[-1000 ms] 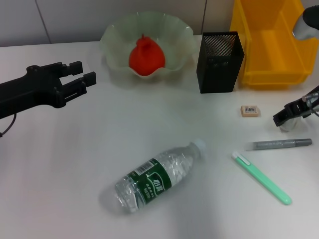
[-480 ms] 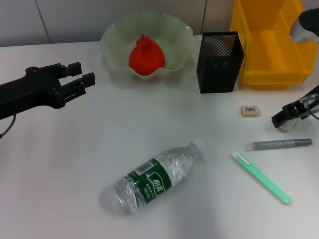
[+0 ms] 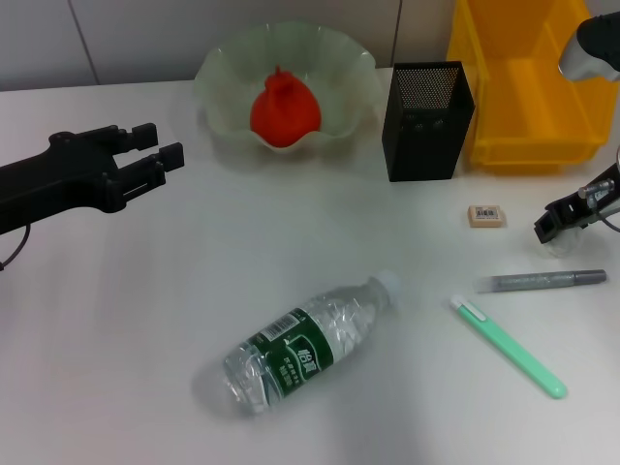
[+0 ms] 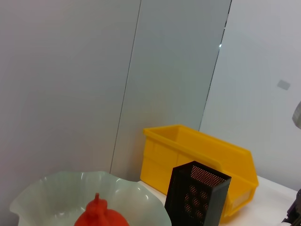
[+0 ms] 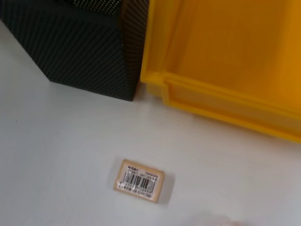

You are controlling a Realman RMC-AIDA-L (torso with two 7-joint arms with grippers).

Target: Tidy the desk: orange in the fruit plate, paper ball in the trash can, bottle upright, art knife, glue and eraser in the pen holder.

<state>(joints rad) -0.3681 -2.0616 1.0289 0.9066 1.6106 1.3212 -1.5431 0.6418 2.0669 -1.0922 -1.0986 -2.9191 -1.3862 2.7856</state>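
The orange [image 3: 284,108] sits in the pale green fruit plate [image 3: 223,73] at the back, and both show in the left wrist view, orange [image 4: 100,218] in fruit plate [image 4: 44,197]. The bottle [image 3: 307,344] lies on its side at the front centre. The eraser [image 3: 486,215] [image 5: 139,181] lies in front of the black mesh pen holder [image 3: 426,121]. A grey pen-like stick [image 3: 542,280] and a mint green stick [image 3: 509,347] lie at the front right; which is art knife and which glue I cannot tell. My right gripper [image 3: 564,219] is down right of the eraser, closing on a small pale lump [image 3: 560,248], perhaps the paper ball. My left gripper [image 3: 155,147] hangs open and empty at the left.
The yellow trash can [image 3: 528,92] stands at the back right, right beside the pen holder [image 5: 84,47]; its yellow wall [image 5: 225,61] fills much of the right wrist view. A grey wall runs behind the desk.
My right gripper has closed somewhat, staying at about the same spot. The left arm and the objects on the desk have not moved.
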